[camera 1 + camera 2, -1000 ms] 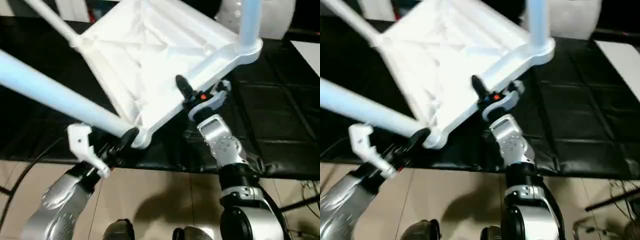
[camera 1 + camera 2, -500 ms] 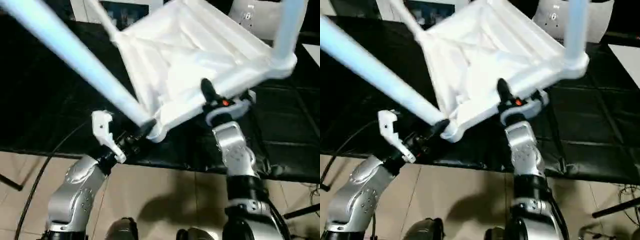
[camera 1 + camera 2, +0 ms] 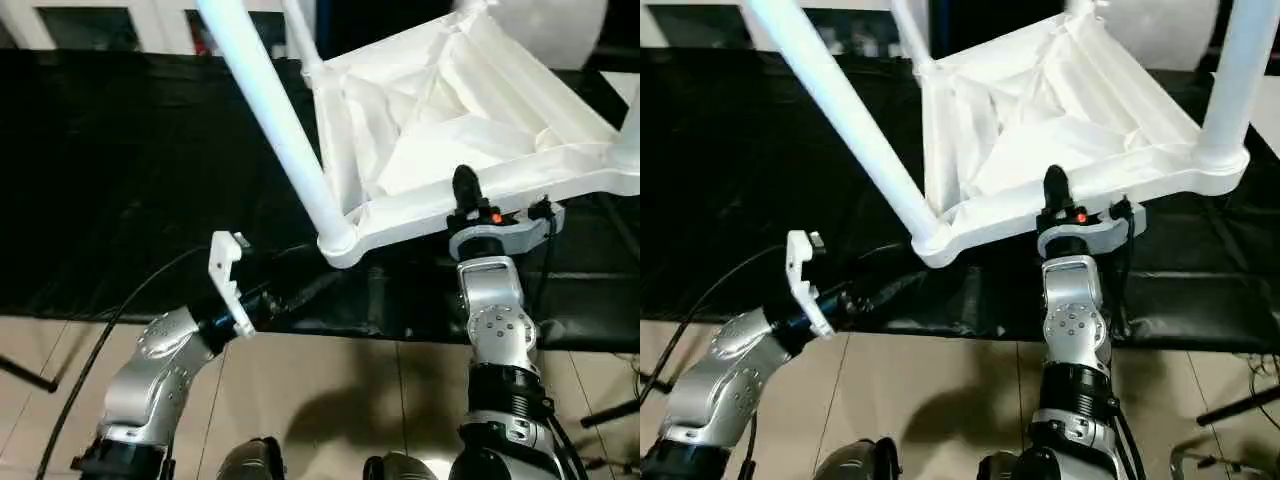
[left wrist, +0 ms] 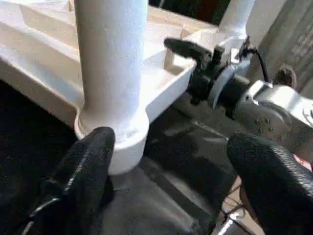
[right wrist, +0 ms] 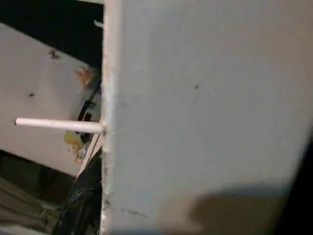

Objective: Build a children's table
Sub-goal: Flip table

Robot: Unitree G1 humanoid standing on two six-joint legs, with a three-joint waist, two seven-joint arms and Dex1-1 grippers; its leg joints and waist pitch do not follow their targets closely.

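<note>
Right gripper [image 3: 1053, 190] clamps the table top [image 3: 1040, 110] rim while left gripper [image 4: 171, 181], fingers apart beside the seated leg [image 3: 275, 120], needs regrasping.

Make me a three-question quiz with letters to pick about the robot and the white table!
1. Where does the right hand hold the table top?
A. its near edge
B. a far corner
C. the middle

2. What colour is the mat under the table?
A. black
B. red
C. yellow

3. What is the left hand doing?
A. squeezing a leg
B. open beside the near leg
C. holding a pillow

Answers: 1 A, a black finger rises over the near rim. 2 A, black sheet all around. 3 B, its fingers stand wide apart in the left wrist view, nothing between.
</note>
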